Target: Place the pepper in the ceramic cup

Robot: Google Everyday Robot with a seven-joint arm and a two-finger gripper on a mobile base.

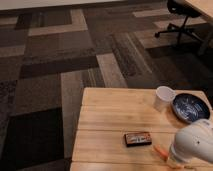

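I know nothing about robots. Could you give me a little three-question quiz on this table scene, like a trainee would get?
1. True or false: the pepper already lies inside the ceramic cup.
2. Which stands right beside the cup: A the blue bowl, or B the dark box?
3. Fill in: the robot's tool hangs at the near right corner of the table, over the ____.
Key: 1 false; 2 A; 3 pepper.

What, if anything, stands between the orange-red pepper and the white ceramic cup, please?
Nothing visible: bare planks separate the orange-red pepper from the white ceramic cup. The flat dark box lies left of that line, the dark blue bowl right. The gripper, below the white arm, is at the pepper's right end.
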